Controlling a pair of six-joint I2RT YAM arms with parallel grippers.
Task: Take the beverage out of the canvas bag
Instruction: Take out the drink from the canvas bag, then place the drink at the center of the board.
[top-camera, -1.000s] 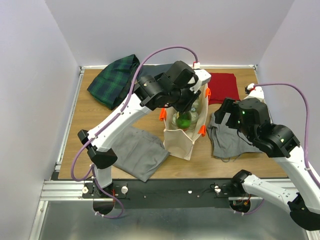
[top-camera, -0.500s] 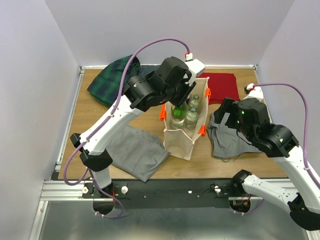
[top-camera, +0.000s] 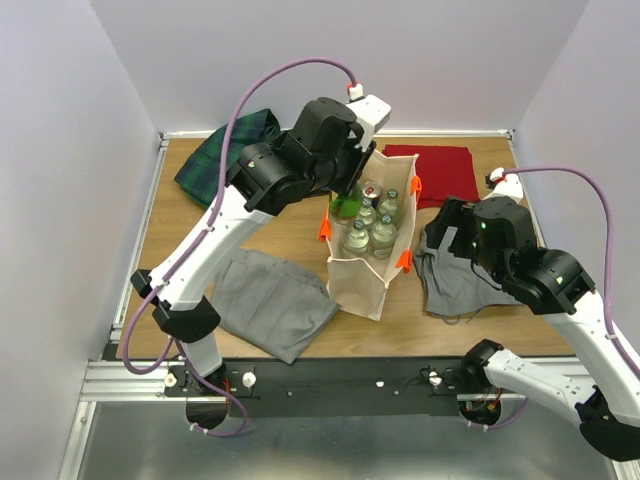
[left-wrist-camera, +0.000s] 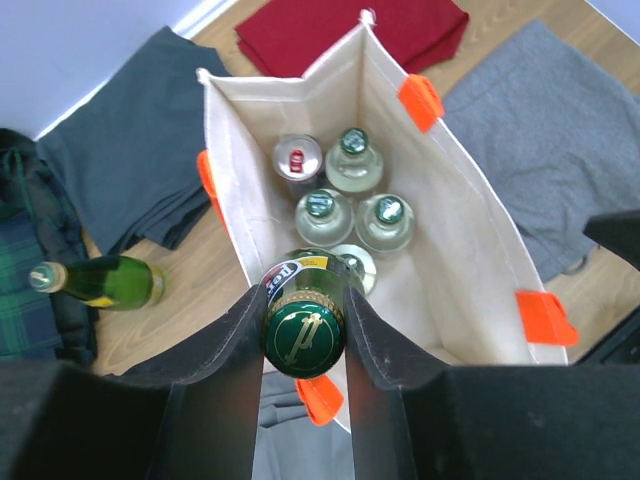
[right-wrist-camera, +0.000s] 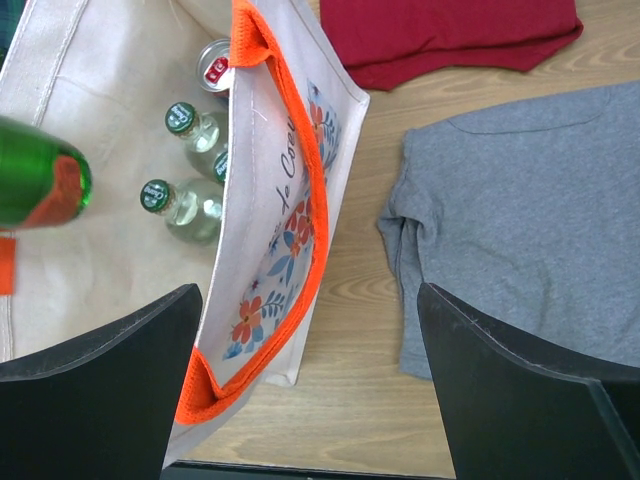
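I am clenching my left pincer (left-wrist-camera: 303, 322) round the neck of a green bottle (left-wrist-camera: 303, 340) hanging over the left rim of the canvas bag (left-wrist-camera: 480, 265), where a snagging base risks tipping it.

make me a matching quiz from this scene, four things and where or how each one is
1 upright green bottle
2 silver can
3 red cloth
4 right claw

a open, holding nothing
b standing inside the canvas bag
c flat on the table
d gripped by the left claw

Pairs: 1-d, 2-b, 3-c, 4-a
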